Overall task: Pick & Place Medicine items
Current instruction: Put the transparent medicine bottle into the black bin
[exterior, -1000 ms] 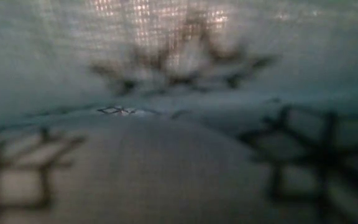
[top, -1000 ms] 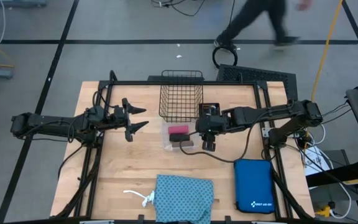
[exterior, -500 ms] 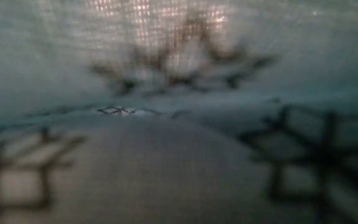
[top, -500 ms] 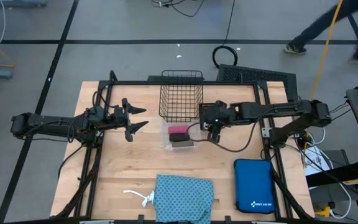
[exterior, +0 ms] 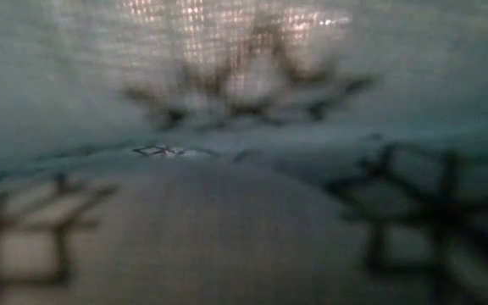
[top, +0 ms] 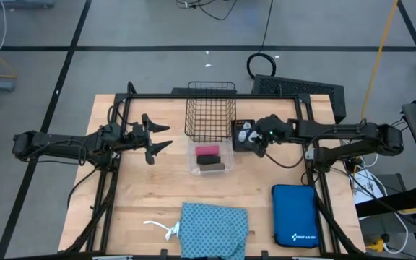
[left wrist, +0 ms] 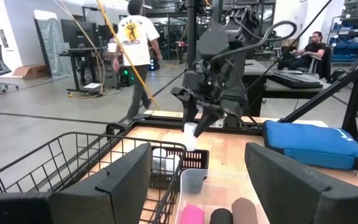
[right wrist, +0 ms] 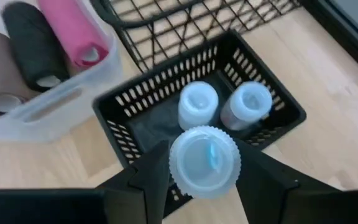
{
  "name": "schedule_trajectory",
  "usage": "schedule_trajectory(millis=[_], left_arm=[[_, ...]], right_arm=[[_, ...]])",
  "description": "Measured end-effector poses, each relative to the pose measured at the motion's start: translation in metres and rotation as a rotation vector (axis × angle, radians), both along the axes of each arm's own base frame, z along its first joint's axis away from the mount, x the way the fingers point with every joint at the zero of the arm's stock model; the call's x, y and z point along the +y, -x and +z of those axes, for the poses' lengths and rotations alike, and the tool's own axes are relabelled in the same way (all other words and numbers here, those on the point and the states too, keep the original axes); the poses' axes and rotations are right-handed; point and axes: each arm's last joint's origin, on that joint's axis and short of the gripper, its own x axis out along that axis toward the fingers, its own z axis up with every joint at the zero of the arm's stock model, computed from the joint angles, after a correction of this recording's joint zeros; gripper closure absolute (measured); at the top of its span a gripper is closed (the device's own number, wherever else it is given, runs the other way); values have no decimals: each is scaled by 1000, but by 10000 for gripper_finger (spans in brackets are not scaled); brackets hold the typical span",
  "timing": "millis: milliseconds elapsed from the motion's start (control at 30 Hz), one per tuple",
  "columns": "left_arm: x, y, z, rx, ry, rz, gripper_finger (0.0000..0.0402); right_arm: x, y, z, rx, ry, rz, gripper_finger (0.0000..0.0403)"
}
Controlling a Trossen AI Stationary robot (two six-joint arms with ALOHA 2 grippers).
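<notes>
The right gripper (top: 245,136) has been swinging away from the clear tray (top: 209,158) over the last second and is now hanging over the small black slotted basket (right wrist: 272,134), its fingers clamped on a white-capped vial (right wrist: 204,160). Two more vials (right wrist: 198,104) are already standing side by side inside that basket, so this looks like the third one coming in to join them. From here I'd judge the drop is about to happen: the vial is sitting directly above the open part of the basket, not yet down in it.

The rolls, a pink roll (top: 207,151) among them, are lying in the clear tray beside the tall wire basket (top: 210,110). The teal patterned cloth (top: 213,230) is lying at the near edge of the surface (top: 143,195), untouched.

The left gripper (top: 157,139) is waiting well off to the side, fingers spread apart, holding nothing.
</notes>
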Motion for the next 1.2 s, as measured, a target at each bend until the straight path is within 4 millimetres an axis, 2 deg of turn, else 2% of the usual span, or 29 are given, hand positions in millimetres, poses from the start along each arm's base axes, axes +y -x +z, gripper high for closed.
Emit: schedule_trajectory(millis=[167,567,933,1200], left_arm=[[0,0,0,0,0,0,133],[0,0,0,-1,0,0,133],[0,0,0,-1,0,0,133],[0,0,0,-1,0,0,133]], right_arm=[[-4,4,-12,36,-11,-23,250],[-6,-9,-17,-17,-29,2,250],[-8,-22,-46,100,-71,12,250],[-10,-29,-56,122,-76,13,250]])
